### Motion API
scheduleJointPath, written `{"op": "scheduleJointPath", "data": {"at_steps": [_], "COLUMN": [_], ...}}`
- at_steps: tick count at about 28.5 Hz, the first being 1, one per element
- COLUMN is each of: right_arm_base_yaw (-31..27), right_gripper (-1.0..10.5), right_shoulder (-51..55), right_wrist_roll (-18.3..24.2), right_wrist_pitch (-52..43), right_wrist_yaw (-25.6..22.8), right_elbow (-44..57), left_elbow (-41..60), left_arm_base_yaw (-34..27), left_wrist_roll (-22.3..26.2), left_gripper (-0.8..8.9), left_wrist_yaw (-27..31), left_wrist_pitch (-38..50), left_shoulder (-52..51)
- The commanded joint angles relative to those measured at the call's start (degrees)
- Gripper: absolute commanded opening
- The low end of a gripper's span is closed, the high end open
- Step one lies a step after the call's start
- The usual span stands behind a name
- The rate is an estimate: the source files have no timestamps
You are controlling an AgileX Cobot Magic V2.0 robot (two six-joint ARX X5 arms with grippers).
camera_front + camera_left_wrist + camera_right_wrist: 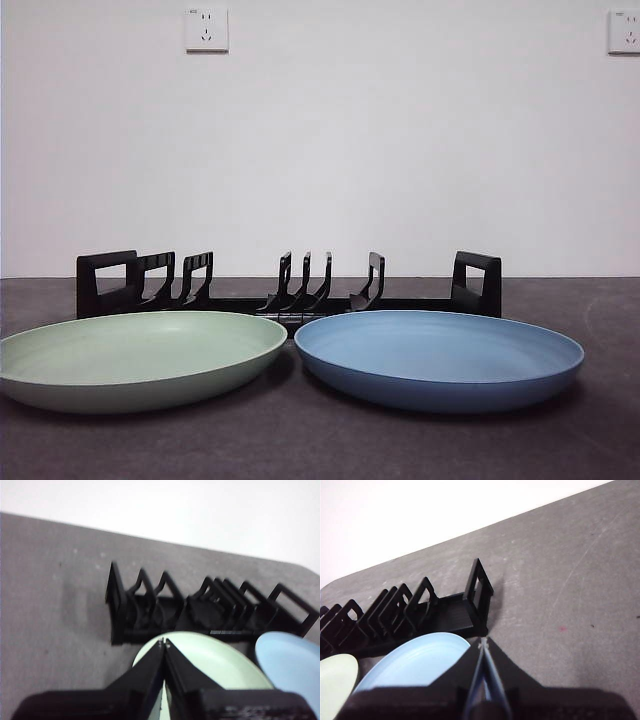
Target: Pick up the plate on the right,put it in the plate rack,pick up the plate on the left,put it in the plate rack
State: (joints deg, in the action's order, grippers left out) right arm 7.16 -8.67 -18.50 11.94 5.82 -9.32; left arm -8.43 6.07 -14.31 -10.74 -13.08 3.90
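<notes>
A blue plate (pixel 440 358) lies flat on the right of the dark table, and a pale green plate (pixel 135 358) lies flat on the left, their rims nearly touching. Behind them stands the long low black plate rack (pixel 290 290), with nothing between its prongs. My left gripper (pixel 164 641) hovers shut above the green plate (pixel 215 662), with the rack (pixel 210 610) beyond it. My right gripper (pixel 483 641) hovers shut above the edge of the blue plate (pixel 415 662), near the rack's end handle (pixel 479 597). Neither gripper shows in the front view.
The grey tabletop (pixel 570 595) stretches bare to the right of the rack. A white wall with two sockets (pixel 206 30) stands behind the table.
</notes>
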Motion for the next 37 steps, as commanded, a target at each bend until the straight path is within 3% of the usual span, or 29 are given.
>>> {"op": "scheduleJointPath", "data": {"at_steps": [1, 10, 19, 24, 25, 26, 27, 37], "right_arm_base_yaw": [0.02, 0.02, 0.02, 0.02, 0.02, 0.02, 0.04, 0.07], "right_gripper": [-0.1, -0.1, -0.1, 0.5, 1.4, 2.1, 2.3, 2.2], "right_shoulder": [-4.52, -22.08, -41.07, -53.42, -54.73, -55.47, -55.98, -66.47], "right_wrist_roll": [-0.48, 1.14, 4.90, 10.93, 10.93, 10.93, 10.95, 10.97], "right_wrist_pitch": [-0.37, -0.20, 6.84, 14.47, 14.49, 14.34, 14.21, 9.79], "right_wrist_yaw": [-0.22, 1.01, 10.38, 16.72, 16.70, 16.68, 16.70, 16.76], "right_elbow": [-2.75, -13.59, -24.35, -30.82, -31.32, -31.47, -31.47, -31.47], "left_elbow": [-2.54, -11.80, -20.50, -24.13, -24.33, -24.33, -24.33, -29.57], "left_arm_base_yaw": [-0.15, -0.15, -0.15, 0.33, 0.55, 0.74, 0.76, 3.19], "left_wrist_roll": [-0.68, -0.52, -0.48, 1.01, 0.98, 0.96, 0.81, 0.96], "left_gripper": [-0.07, -0.07, -0.06, 0.02, 0.41, 1.40, 2.09, 2.26], "left_wrist_yaw": [-0.24, -4.00, -16.39, -23.96, -23.93, -23.87, -23.82, -20.76], "left_wrist_pitch": [0.63, 0.55, -2.08, -3.23, -3.28, -3.26, -3.23, -1.57], "left_shoulder": [2.89, 18.03, 35.32, 45.40, 46.45, 47.06, 47.39, 48.19]}}
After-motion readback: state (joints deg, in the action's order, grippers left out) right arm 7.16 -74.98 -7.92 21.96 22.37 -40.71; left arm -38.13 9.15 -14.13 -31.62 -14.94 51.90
